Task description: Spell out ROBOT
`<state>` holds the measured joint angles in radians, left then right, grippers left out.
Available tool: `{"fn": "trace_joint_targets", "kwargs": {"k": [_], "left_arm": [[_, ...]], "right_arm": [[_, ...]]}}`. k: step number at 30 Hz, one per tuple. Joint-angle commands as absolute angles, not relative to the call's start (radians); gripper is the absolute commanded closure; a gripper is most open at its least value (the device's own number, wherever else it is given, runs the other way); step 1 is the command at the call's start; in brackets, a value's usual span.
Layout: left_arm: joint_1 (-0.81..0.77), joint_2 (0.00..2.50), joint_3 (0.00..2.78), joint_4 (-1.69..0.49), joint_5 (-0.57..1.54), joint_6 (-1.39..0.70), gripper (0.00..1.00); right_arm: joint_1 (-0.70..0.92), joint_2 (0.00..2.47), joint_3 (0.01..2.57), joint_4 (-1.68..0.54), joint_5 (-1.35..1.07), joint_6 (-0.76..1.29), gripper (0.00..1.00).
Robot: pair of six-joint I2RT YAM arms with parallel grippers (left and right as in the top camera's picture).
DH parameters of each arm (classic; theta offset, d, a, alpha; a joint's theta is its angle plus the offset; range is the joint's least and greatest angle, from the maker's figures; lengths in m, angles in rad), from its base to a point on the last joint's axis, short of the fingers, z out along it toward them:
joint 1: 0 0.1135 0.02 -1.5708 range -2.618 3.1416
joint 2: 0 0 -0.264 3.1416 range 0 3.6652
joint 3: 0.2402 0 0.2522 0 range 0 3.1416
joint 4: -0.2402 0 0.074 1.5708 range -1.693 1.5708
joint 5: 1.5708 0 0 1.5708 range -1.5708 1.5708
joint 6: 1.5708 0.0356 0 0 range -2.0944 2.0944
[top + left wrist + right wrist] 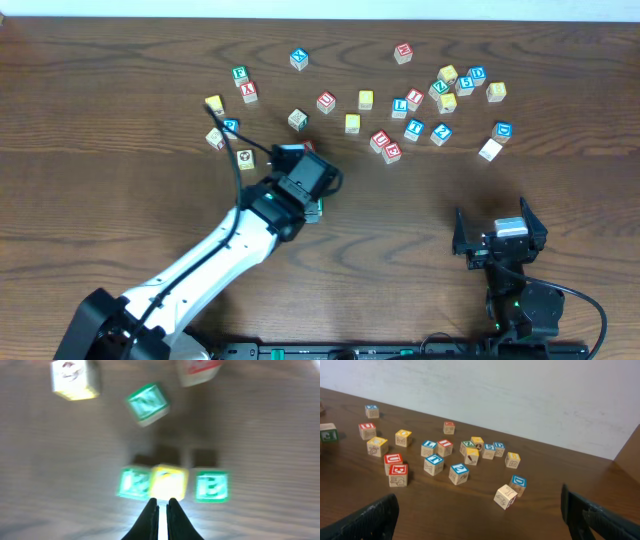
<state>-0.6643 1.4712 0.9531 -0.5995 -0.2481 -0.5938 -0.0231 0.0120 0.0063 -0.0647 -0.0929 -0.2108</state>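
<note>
Though hidden overhead — R cube (pixel 132 483), B cube (pixel 212 486)

White shell links on the left arm (pixel 215 250), black joints between them; a black cable runs loose along it; small green light near the wrist. The left gripper (pixel 162 504) has black fingers (pixel 149 519) tapering to thin tips. The right arm (pixel 520 300) is black throughout, with a grey block at the wrist, a green light lower down and a black cable looping beside it; the right gripper (pixel 477 510) has matte black fingers (pixel 367 521) with blunt edges.
</note>
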Motion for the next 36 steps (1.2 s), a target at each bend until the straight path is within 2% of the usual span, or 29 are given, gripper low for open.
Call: {"fn": "trace_joint_targets", "kwargs": {"k": [1,11,36], "left_arm": [[-0.629,1.455,0.955,-0.676,-0.263,-0.581,0.93],[-0.625,1.455,0.953,-0.831,-0.179,-0.626,0.93],[-0.625,1.542,0.897,-0.747,-0.138,-0.633,0.92]], "right_arm": [[-0.027,0.007,0.006,-0.070,-0.089,-0.195,0.01],[-0.026,0.007,0.006,-0.070,-0.089,-0.195,0.01],[-0.026,0.007,0.006,-0.070,-0.089,-0.195,0.01]]}}
